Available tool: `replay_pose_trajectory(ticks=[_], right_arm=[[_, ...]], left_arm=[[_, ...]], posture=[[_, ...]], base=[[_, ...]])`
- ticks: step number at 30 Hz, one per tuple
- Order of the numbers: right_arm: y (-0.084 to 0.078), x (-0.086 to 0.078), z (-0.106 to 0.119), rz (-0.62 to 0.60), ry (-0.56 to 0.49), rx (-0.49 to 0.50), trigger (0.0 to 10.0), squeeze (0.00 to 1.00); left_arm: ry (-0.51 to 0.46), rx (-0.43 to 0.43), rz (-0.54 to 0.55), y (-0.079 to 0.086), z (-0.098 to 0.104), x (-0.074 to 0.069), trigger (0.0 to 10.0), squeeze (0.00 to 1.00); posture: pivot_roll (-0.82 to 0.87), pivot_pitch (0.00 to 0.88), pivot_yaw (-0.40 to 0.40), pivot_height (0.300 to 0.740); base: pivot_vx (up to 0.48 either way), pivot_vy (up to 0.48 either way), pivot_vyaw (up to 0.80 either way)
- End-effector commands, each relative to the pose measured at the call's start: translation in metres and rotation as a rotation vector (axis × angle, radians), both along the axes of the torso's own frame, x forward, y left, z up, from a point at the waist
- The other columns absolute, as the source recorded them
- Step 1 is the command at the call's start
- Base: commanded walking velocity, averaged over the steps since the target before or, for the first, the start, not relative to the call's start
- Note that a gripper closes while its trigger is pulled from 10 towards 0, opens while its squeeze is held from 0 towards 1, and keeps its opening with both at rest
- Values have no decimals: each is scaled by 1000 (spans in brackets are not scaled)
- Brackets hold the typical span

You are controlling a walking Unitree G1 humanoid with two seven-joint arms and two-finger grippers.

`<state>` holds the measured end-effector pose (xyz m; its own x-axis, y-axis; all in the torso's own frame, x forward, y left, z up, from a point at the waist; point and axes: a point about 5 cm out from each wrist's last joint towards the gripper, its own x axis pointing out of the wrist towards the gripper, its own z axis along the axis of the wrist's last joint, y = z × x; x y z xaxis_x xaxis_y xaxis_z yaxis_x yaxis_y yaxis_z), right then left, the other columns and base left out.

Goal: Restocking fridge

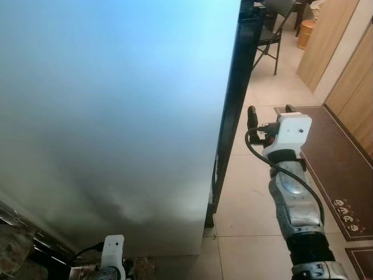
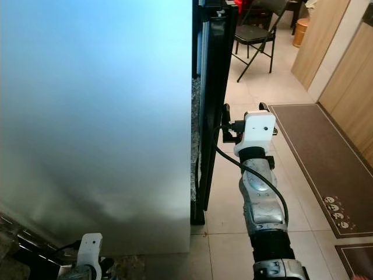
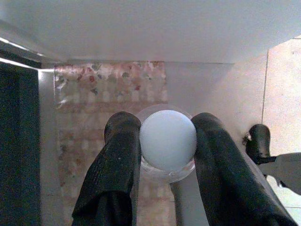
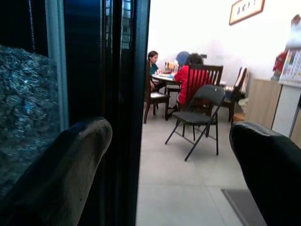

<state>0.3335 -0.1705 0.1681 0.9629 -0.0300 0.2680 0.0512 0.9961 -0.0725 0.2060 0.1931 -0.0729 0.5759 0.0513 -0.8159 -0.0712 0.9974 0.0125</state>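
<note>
A broad pale fridge door (image 1: 116,116) stood close before the robot, its flat face taking up most of what lay ahead, with a black edge (image 1: 233,111) running down its right side. Low at the robot's left, the left gripper (image 3: 164,141) had its two black fingers (image 3: 117,160) pressed against either side of a clear bottle with a rounded white cap (image 3: 168,140), holding it just under the lower edge of the door, over a flowered, checked mat (image 3: 84,94). The right gripper (image 4: 174,155) was raised beside the door's black edge, and its fingers (image 4: 61,160) stood wide apart with nothing between them. Beyond that edge the tiled floor (image 1: 250,192) ran back to a black folding chair (image 4: 197,117), and a brown mat (image 1: 338,157) lay along the wooden cupboards (image 1: 344,64) on the right. Farther back, two people sat at a dining table (image 4: 164,77), one in a red top (image 4: 190,82), with a framed picture (image 4: 245,9) hanging on the white wall above them.
</note>
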Motion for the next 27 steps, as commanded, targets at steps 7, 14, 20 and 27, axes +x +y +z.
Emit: replay_pose_trajectory(ticks=[7,14,20,27], right_arm=[[5,-24,-30,-52,108,95,10000,0],[16,-68,-45,-15,139,39,10000,0],[-13,-101,-53,-157,150,11,10000,0],[-21,-106,-47,-160,169,-6,10000,0]], left_arm=[[61,21,21,10,-11,-25,10000,0],[90,28,84,14,-21,-50,10000,0],[112,36,129,20,-27,-72,10000,0],[124,45,133,25,-29,-82,10000,0]], posture=[[-174,0,60,740],[-179,0,79,740],[-212,0,89,740],[-224,0,67,740]], base=[[0,0,0],[0,0,0],[0,0,0],[0,0,0]])
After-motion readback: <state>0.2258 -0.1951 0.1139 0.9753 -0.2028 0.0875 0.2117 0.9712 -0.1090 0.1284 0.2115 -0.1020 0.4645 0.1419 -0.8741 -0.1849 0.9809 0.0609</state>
